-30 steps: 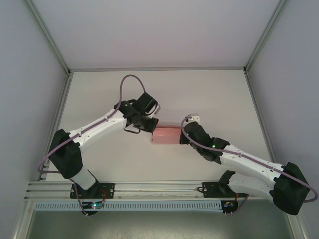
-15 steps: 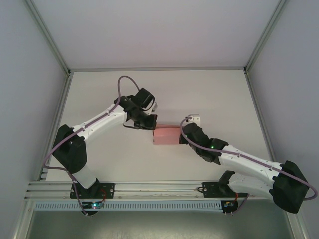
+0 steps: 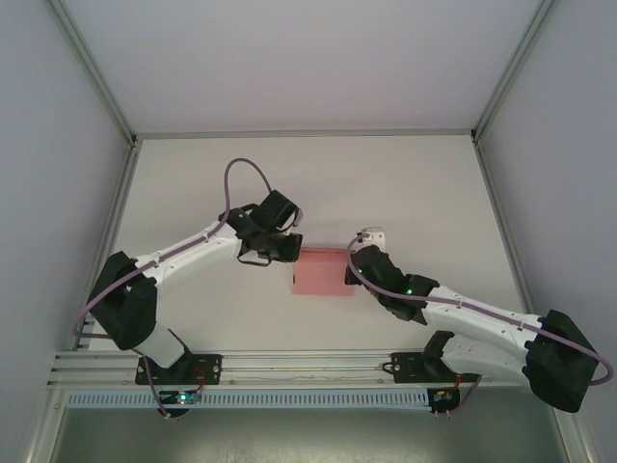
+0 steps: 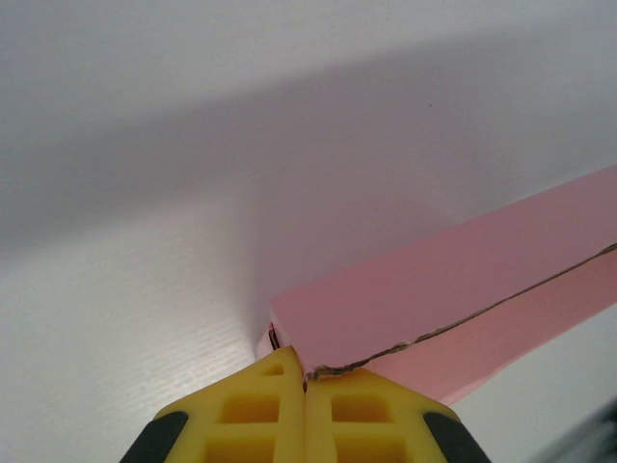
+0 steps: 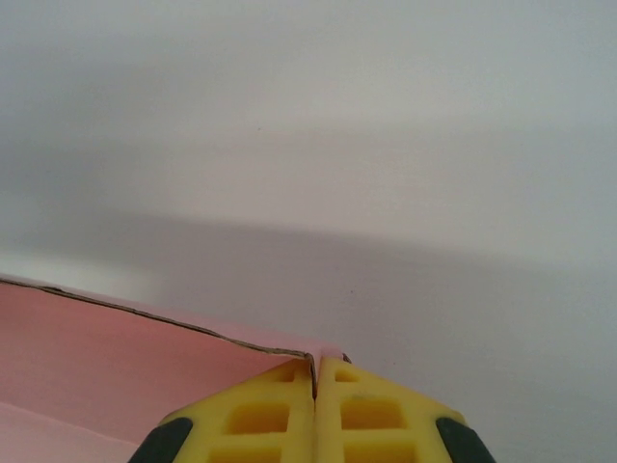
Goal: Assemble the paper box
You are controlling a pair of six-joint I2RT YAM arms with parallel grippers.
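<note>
While both are clenched, left end effector (image 4: pixel 306 374) pinching paper box (image 3: pixel 321 273) corner, right end effector (image 5: pixel 315 367) pinching opposite corner

A robot test cell of a lab is seen: a white desk (image 3: pixel 405 183) is boxed in by plain pale walls (image 3: pixel 58 193) and aluminium posts (image 3: pixel 92 72), and a left arm (image 3: pixel 188 251) and a right arm (image 3: pixel 482 313), both cabled, are bolted to a slotted rail (image 3: pixel 299 362) at its near edge.

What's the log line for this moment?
left pincer: shut on pink thin-card paper box corner | right pincer: shut on opposite corner | box: spans between pincers
</note>
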